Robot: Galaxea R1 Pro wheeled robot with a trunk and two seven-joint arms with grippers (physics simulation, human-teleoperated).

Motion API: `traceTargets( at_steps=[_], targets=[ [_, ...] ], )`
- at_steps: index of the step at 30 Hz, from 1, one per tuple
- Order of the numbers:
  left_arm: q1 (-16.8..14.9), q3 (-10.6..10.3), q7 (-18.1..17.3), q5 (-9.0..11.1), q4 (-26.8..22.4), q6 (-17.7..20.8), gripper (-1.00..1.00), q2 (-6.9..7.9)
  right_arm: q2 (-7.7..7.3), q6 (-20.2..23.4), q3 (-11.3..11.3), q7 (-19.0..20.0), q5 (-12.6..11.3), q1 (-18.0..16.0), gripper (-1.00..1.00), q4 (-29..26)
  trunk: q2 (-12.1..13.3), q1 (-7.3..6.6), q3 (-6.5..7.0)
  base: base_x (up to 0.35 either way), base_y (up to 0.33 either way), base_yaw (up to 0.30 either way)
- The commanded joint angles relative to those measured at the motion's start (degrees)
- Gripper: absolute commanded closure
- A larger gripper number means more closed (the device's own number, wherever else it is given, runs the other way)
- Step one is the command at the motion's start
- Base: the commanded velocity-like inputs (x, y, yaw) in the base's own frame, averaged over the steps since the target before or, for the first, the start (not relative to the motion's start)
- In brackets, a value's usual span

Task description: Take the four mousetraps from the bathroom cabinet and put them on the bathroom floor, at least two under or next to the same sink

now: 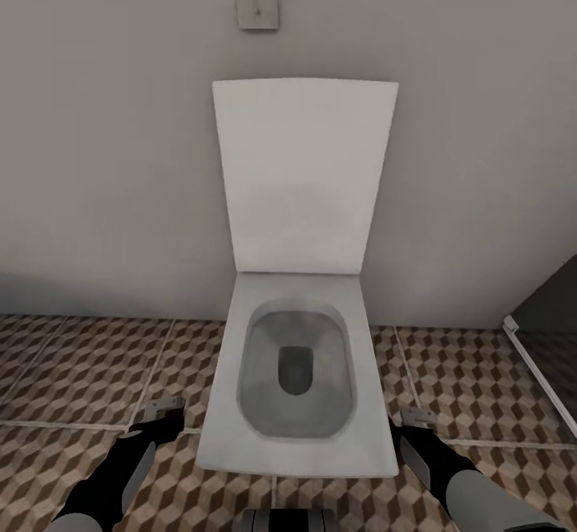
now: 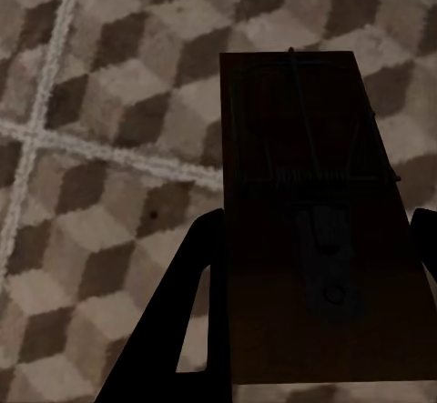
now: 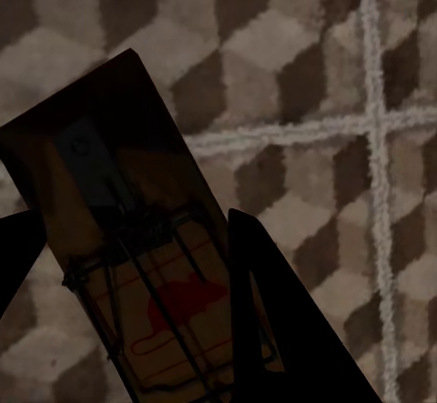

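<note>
A: Left claw [image 1: 164, 410], low over the bathroom floor [image 1: 72, 372] beside the toilet [image 1: 298, 372]; clamped on a mousetrap [image 2: 314, 212]. Shadowed, near right corner cut off.

B: Dark board, thin wire bar, coiled spring?

A: Yes. Right claw [image 1: 417, 418] gripping a second mousetrap [image 3: 137, 266]: tilted, red mouse print, one finger [image 3: 273, 321] covering its edge.

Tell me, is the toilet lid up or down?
Up. The toilet lid leans back against the wall, and the open bowl shows below it.
</note>
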Motion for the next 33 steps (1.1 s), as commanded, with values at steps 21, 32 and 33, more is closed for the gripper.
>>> traceTargets(
  at_steps=[21, 32, 33],
  targets=[
    [0.00, -0.08, 0.49, 0.59, -0.15, 0.40, 1.00, 0.07, 0.00, 0.34, 0.64, -0.54, -0.58, 0.00, 1.00, -0.14, -0.02, -0.01, -0.04, 0.040, -0.028, 0.000],
    [0.00, -0.11, 0.49, 0.54, -0.11, 0.40, 1.00, 0.01, -0.13, 0.31, 0.53, -0.66, -0.62, 0.00, 1.00, -0.14, -0.02, -0.01, -0.04, 0.010, -0.006, 0.000],
    [0.00, -0.13, 0.49, 0.53, -0.11, 0.40, 1.00, 0.01, -0.18, 0.29, 0.51, -0.70, -0.63, 0.00, 1.00, -0.14, -0.02, -0.01, -0.04, 0.000, 0.000, 0.000]
  ],
)
